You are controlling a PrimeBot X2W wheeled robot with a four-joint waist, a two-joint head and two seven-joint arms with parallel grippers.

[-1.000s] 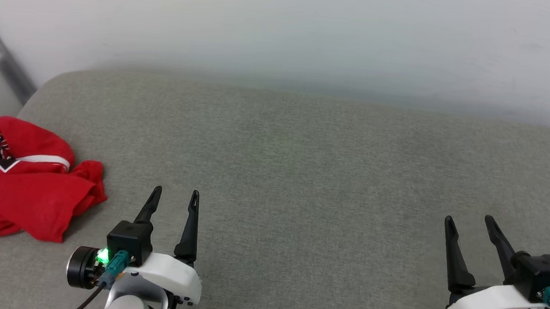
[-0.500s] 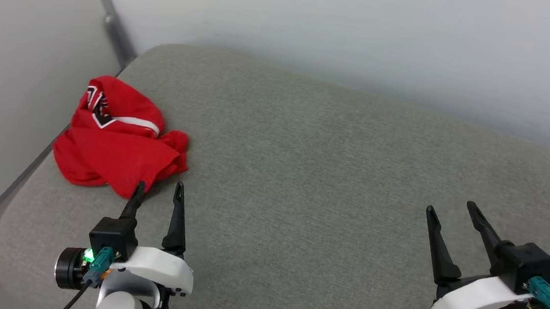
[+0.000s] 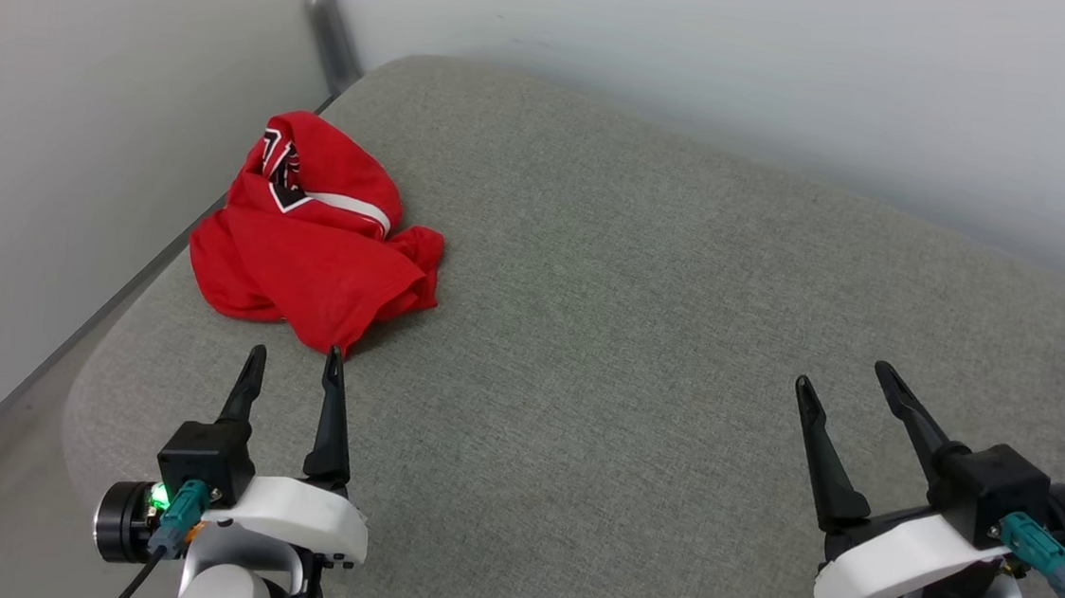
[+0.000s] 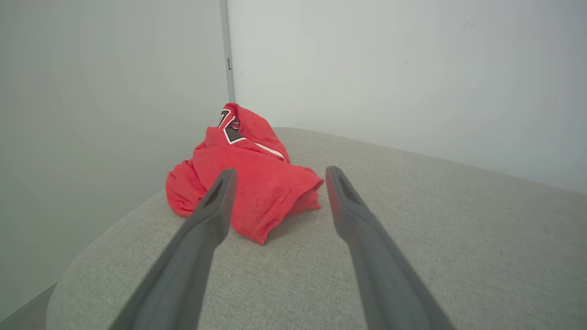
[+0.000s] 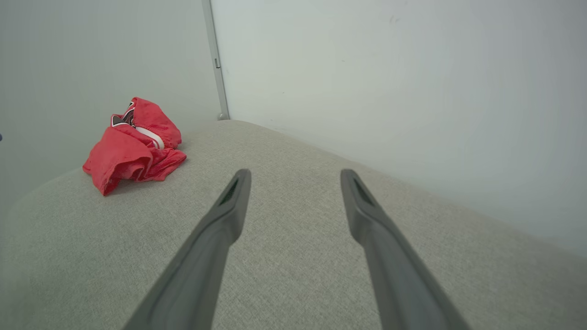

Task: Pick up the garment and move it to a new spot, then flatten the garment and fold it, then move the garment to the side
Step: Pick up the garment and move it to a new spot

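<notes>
At the far left corner of the grey fabric-covered desk (image 3: 605, 343), close to the edge that runs along the left wall and not far from the metal post (image 3: 326, 26) in the corner of the room, the garment (image 3: 314, 234) lies in a crumpled red heap. Nothing holds it.

Just this side of it hangs the left gripper (image 3: 295, 352), jaws spread and empty, the fingertips almost at the nearest point of the cloth. To the right comes a wide stretch of bare desk. Then comes the right gripper (image 3: 843, 375), jaws spread too and holding nothing, well apart from the heap.

The step in hand looks like the first pick-up. To do it well, I'd go in with the left gripper, low and straight ahead, and bite into a thick fold rather than the thin loose corner, so the whole shirt lifts in one piece. Then I'd carry it right, onto the open middle.

The heap is longer than it is wide. Its long line runs from the striped collar end, which points toward the room's corner, down to a pointed flap of hem aimed at the left gripper.
</notes>
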